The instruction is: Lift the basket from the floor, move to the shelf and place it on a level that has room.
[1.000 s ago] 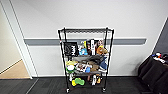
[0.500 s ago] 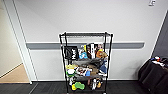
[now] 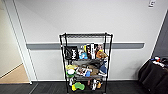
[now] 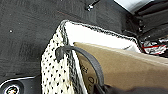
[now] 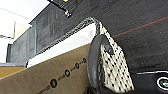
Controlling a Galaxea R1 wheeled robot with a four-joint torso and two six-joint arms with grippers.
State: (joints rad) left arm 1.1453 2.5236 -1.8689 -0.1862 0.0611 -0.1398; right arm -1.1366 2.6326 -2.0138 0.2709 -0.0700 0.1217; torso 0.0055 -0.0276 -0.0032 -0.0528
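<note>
- Your left gripper sits at the edge of the left wrist view, where the dark loop handle (image 4: pixel 82 58) of the basket (image 4: pixel 53 75) runs down to it; you cannot tell from here whether its fingers are spread or pressed together.
- Your right gripper is at the edge of the right wrist view in the same way, at the foot of the basket's other dark handle (image 5: pixel 93 62); its fingers cannot be made out either.
- You can see the basket large in both wrist views: cream-white weave with dark dots, a dark braided rim, white lining inside.
- A brown cardboard box (image 4: pixel 125 67) stands inside the basket, its printed side showing in the right wrist view.
- Dark carpet floor (image 4: pixel 25 35) lies below the basket in both wrist views; whether the basket touches it, you cannot tell.
- Ahead of you in the head view stands the shelf (image 3: pixel 85 62), a black wire rack against a white wall with a grey rail.
- Its top level (image 3: pixel 86 35) is a bare wire grid.
- The lower tiers are crowded with goods: boxes, bottles and toys.
- To your right in the head view is a dark cloth-covered table (image 3: pixel 155 75).
- To your left, tan wooden flooring (image 3: pixel 13 75) shows beyond a doorway.
</note>
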